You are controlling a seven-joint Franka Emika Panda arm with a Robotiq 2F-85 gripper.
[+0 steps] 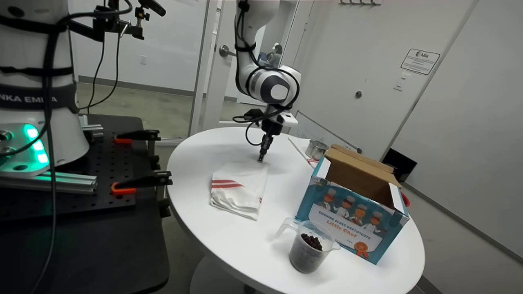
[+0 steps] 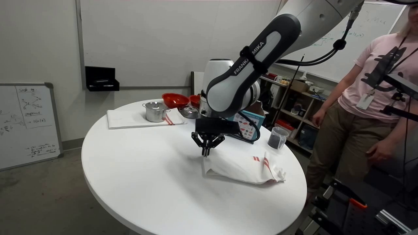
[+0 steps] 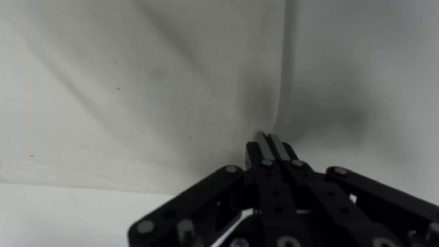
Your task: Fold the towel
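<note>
Gripper (image 3: 268,135), wrist view lower right: fingers (image 3: 265,147) together at towel (image 3: 133,99) edge — hold unclear; shallow pinch could slip.

In the wrist view the gripper (image 3: 267,136), itself cropped at the bottom, hides a corner of the towel (image 3: 137,103), which runs off the top and left edges. In an exterior view the box (image 1: 347,228) partly hides a second cloth (image 1: 301,143) and something red (image 1: 405,199); in an exterior view the arm (image 2: 251,65) blocks part of that box, the edge crops the head of a person (image 2: 385,71), and writing on the whiteboard (image 2: 36,120) is mostly too small to read.
</note>
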